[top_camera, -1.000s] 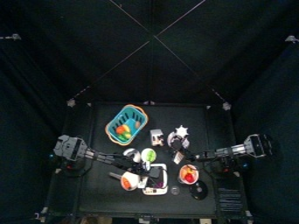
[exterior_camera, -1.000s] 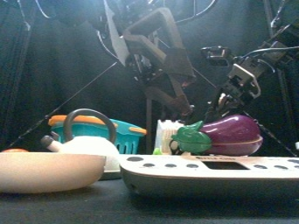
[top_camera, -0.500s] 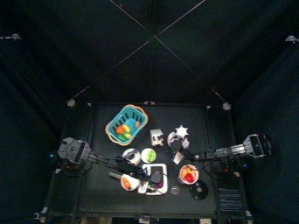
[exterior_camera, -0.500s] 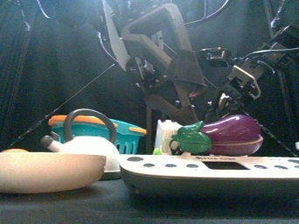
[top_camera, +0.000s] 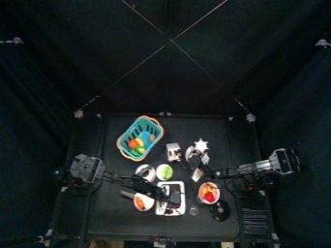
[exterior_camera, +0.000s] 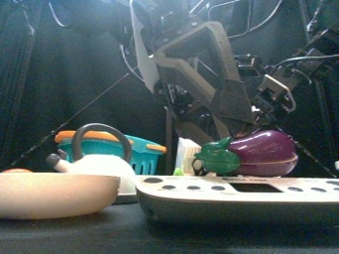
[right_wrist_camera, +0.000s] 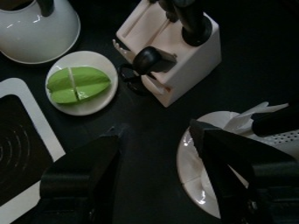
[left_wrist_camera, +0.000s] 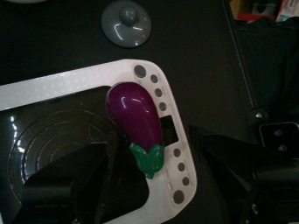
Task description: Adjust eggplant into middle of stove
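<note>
Left wrist view looks down on the stove (left_wrist_camera: 87, 144), a flat white block with a dark panel and ring marks. The eggplant (left_wrist_camera: 138, 122) lies on it, not in the middle but along one edge, beside the strip of grey knobs, its green cap pointing toward the left gripper (left_wrist_camera: 140, 185). That gripper's jaws stand apart, one on each side of the picture's lower edge, with nothing between them; they hover above the stove just short of the cap.

Front view has the eggplant (exterior_camera: 249, 151) on top of the stove (exterior_camera: 239, 193) toward its right side, purple body to the right and cap to the left. The left arm (exterior_camera: 199, 74) hangs behind it. A kettle (exterior_camera: 90, 159) and a teal basket (exterior_camera: 113, 149) stand to the left, with a pale bowl (exterior_camera: 54, 193) nearest the camera.

Right wrist view shows the right gripper (right_wrist_camera: 158, 175) with its jaws spread and empty, held above a dark patch of table. Beside it sit a plate with a green cut fruit (right_wrist_camera: 82, 83), a white knife block (right_wrist_camera: 176, 48) and another plate (right_wrist_camera: 222, 157).

Top view has the stove (top_camera: 171, 198) near the table's front edge, between the two arms.
</note>
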`<action>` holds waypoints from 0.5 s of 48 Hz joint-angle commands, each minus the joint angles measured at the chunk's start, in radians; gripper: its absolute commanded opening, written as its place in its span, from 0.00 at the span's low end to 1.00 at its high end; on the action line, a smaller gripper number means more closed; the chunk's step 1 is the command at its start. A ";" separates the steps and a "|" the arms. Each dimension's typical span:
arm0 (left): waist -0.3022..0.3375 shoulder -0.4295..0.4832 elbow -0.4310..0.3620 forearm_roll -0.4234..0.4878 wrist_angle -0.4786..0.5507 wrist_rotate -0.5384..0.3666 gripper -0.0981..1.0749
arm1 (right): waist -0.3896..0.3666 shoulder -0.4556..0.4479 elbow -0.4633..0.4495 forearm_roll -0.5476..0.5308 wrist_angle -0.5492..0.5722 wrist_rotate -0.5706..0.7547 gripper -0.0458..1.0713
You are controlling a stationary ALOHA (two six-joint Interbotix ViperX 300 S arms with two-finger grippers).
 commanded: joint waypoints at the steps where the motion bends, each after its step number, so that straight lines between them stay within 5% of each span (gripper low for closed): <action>1: 0.008 -0.005 -0.031 -0.003 -0.017 -0.002 0.92 | -0.002 -0.008 -0.021 -0.003 -0.002 0.000 0.85; 24: 0.032 0.011 -0.028 -0.002 -0.057 -0.002 0.90 | -0.002 -0.009 -0.021 -0.003 -0.002 0.000 0.85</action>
